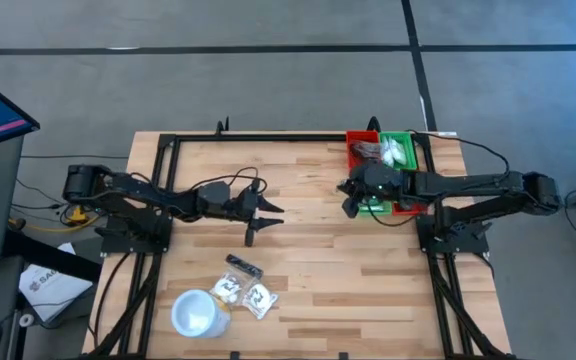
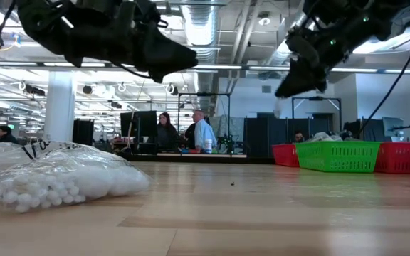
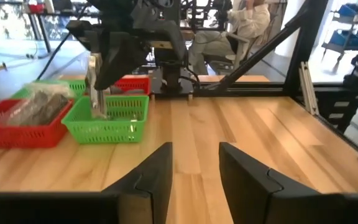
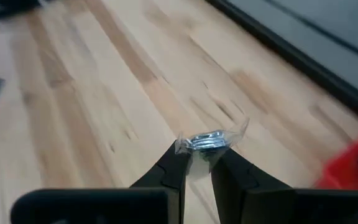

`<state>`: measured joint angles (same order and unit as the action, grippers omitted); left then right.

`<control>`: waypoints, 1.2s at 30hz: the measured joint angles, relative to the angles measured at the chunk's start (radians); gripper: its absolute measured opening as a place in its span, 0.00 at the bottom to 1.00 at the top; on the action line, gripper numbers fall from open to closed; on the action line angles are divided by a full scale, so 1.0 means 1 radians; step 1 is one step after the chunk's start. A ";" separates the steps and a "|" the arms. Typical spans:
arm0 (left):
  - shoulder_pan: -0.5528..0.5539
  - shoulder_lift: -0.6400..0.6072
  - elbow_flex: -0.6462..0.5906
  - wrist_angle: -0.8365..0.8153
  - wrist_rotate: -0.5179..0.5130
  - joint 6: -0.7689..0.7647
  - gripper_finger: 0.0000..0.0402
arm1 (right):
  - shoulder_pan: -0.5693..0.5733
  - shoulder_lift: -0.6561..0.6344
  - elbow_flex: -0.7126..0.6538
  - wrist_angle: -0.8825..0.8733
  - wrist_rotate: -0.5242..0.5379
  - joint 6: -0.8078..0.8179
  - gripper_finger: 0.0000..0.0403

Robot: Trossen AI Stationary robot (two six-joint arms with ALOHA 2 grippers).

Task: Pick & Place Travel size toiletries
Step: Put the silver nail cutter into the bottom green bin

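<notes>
Right gripper point(image 4: 194, 163) has a clear sachet point(image 4: 209, 140) pinched at its fingertips, up off the wood beside the baskets.

The right jaws are closed on the crinkled sachet, which sticks out just past the tips with the bare table point(image 1: 368, 270) below it. The green basket point(image 1: 396, 153) sits right behind that gripper, with red baskets point(image 1: 360, 150) flanking it and packets already inside. Over to the left gripper point(image 1: 263, 218): hovering mid-table, fingers apart and nothing between them, pointed across the boards at the baskets. Near the front edge, well short of its jaws, lie a dark oblong tube point(image 1: 243, 265) and two white-filled sachets point(image 1: 244, 293), touching each other, with a white cup point(image 1: 196, 312) just beside them.
</notes>
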<state>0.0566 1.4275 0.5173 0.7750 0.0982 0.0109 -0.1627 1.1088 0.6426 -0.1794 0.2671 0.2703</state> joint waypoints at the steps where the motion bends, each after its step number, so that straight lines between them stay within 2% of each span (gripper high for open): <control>1: 0.000 -0.009 -0.010 0.002 0.000 -0.016 0.30 | -0.008 0.000 0.000 -0.023 0.001 0.012 0.10; 8: 0.000 -0.021 -0.052 0.000 0.000 -0.047 0.30 | -0.053 0.000 0.000 -0.208 0.000 0.097 0.10; 15: 0.000 -0.021 -0.069 -0.002 0.003 -0.099 0.29 | -0.060 -0.016 0.001 -0.316 -0.007 0.148 0.10; 24: -0.022 -0.021 -0.073 -0.025 0.014 -0.099 0.29 | -0.060 -0.113 0.002 -0.476 -0.008 0.225 0.10; 29: -0.039 -0.021 -0.073 -0.048 0.013 -0.099 0.29 | -0.063 -0.127 0.002 -0.528 -0.009 0.271 0.10; 36: -0.071 -0.021 -0.073 -0.063 0.012 -0.099 0.29 | -0.062 -0.067 0.001 -0.547 -0.015 0.288 0.18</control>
<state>-0.0139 1.4067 0.4442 0.7117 0.1104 -0.0879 -0.2245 1.0415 0.6437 -0.7265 0.2523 0.5586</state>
